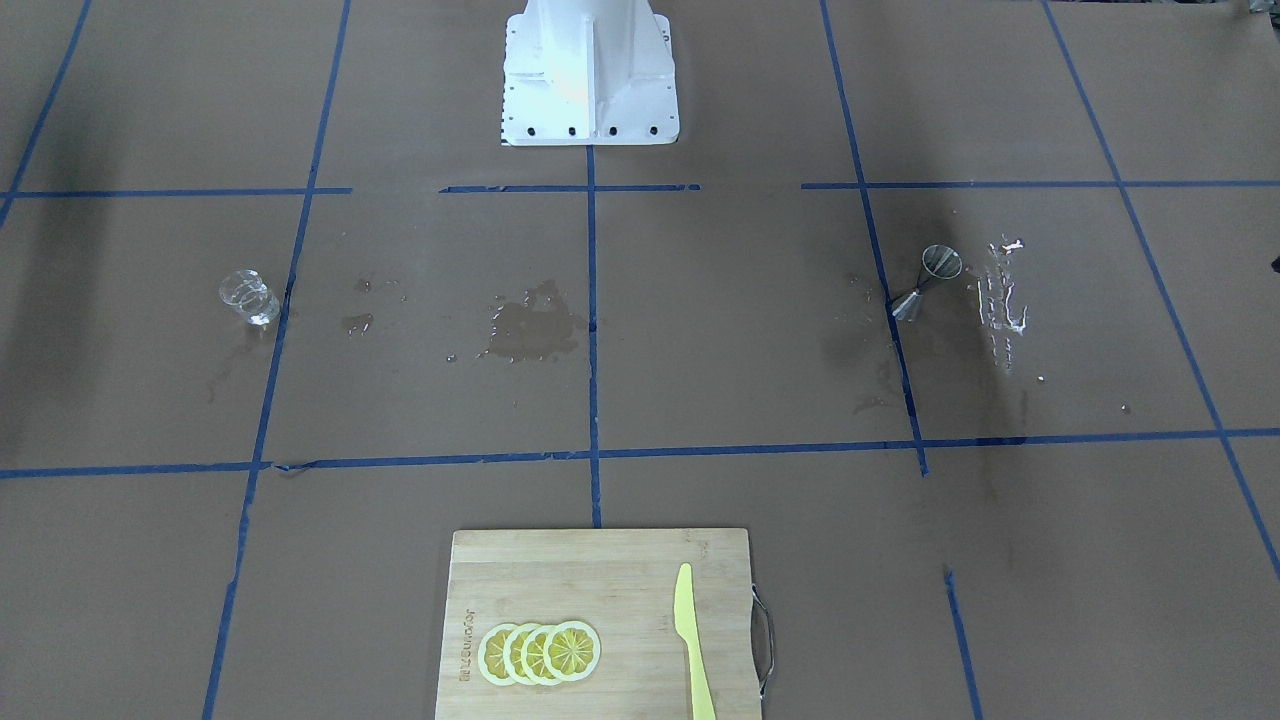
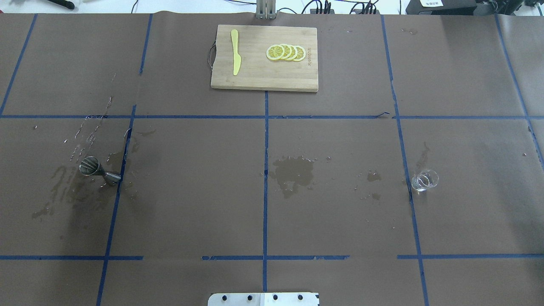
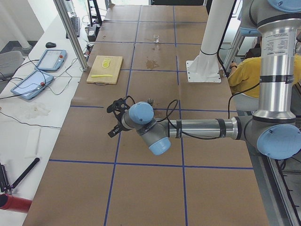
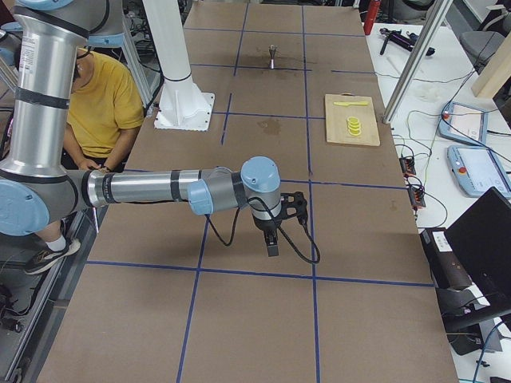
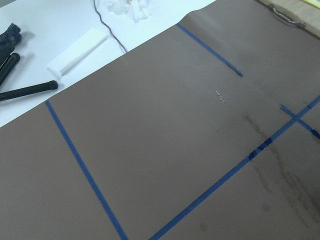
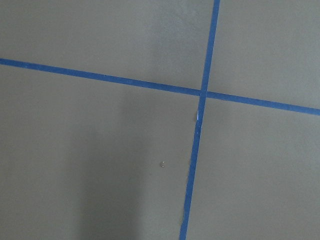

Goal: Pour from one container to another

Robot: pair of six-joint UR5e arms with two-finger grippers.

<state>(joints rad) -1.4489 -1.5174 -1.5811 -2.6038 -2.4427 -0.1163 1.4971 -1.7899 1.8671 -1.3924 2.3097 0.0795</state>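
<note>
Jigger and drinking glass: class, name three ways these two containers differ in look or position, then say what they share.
The jigger is dull grey metal; the glass is clear. The jigger is a waisted double cone; the glass is a short tumbler. The jigger stands on the robot's left side of the table, the glass on its right. Shared: both are small open containers, each beside a blue tape line.

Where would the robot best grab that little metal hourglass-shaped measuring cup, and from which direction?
Probably at the narrow waist of the jigger, where its two cones meet, coming in level from the side. It stands upright with its open mouth on top, so the waist is the slimmest spot and a side grip leaves it free to tip toward the glass.
</note>
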